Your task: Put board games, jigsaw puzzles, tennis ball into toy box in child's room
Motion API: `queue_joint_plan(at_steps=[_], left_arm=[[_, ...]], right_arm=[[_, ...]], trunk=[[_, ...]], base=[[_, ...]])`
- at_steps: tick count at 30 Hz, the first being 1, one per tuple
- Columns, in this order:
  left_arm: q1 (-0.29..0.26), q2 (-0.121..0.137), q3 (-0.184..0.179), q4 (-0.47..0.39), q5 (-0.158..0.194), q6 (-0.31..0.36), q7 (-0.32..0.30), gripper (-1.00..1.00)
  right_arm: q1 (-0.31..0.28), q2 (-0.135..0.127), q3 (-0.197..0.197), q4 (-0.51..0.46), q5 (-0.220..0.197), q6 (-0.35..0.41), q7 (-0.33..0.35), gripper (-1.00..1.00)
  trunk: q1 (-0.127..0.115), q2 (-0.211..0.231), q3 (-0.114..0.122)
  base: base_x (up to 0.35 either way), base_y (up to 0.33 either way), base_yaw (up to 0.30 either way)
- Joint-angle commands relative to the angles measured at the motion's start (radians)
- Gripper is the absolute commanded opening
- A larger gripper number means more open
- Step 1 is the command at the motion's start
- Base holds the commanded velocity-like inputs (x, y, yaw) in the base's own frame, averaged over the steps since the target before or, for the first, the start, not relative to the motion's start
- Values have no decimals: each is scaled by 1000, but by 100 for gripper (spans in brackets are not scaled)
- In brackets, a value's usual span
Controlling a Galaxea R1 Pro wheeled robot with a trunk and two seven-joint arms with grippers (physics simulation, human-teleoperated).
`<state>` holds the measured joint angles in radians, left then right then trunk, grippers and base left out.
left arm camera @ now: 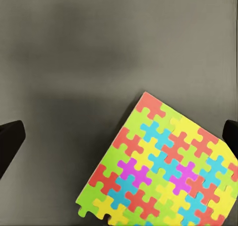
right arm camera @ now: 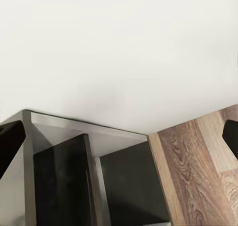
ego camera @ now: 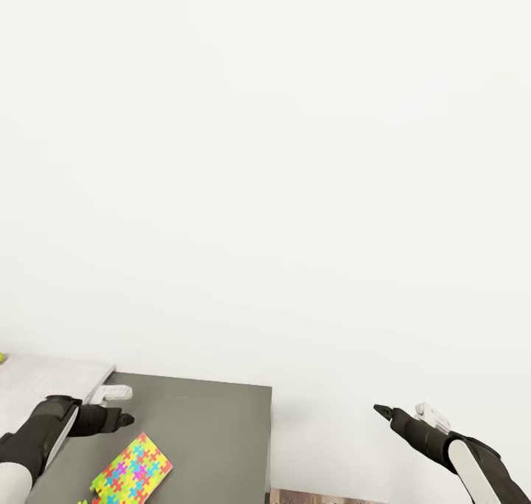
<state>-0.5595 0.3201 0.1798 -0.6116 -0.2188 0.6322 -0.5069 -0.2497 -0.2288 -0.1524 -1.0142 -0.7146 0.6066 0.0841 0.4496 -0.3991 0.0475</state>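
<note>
The left gripper (ego camera: 127, 420) hung open just above the cabinet top (ego camera: 214, 430), jaws spread beside the puzzle (ego camera: 133, 468), likely lining up a grasp. The right gripper (ego camera: 382, 411) hovered open, empty and idle, off the table's end over the floor (right arm camera: 198, 166).

Puzzle (ego camera: 131, 468) cut by head view's lower edge; far corner cropped in left wrist view. Yellow-green speck (ego camera: 2, 358) at left edge, unidentifiable. Left gripper (ego camera: 124, 406) fingertips spread, gap wide. Cabinet (right arm camera: 64, 181) cropped in right wrist view.

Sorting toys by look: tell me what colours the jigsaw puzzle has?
The jigsaw puzzle mixes yellow, red, blue, green and purple interlocking pieces; clearest in the left wrist view.
</note>
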Motion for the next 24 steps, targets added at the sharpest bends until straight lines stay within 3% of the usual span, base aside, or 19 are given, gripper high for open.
queue_joint_plan(at_steps=[1, 6, 11, 16, 24], left_arm=[[0, -1, 2, 1, -11, -1, -13, 100], [0, 2, -11, 35, -14, -39, -98, 100], [0, 3, -58, 49, -16, -89, -185, 100], [0, 5, -88, 52, -16, -99, -208, 100], [0, 6, -96, 53, -16, -101, -214, 100]], right_arm=[[0, 0, -2, 0, 1, 5, 4, 100], [0, 0, -2, 0, 2, 5, 5, 100], [0, 0, -3, 0, 4, 5, 6, 100], [0, 0, -3, 0, 5, 5, 6, 100], [0, 0, -3, 0, 6, 4, 8, 100]], trunk=[[0, -1, -2], [0, -1, -9], [0, -1, -17], [0, -1, -25], [0, -1, -38]], base=[[0, 0, 0], [0, 0, 0], [0, 0, 0], [0, 0, 0], [0, 0, 0]])
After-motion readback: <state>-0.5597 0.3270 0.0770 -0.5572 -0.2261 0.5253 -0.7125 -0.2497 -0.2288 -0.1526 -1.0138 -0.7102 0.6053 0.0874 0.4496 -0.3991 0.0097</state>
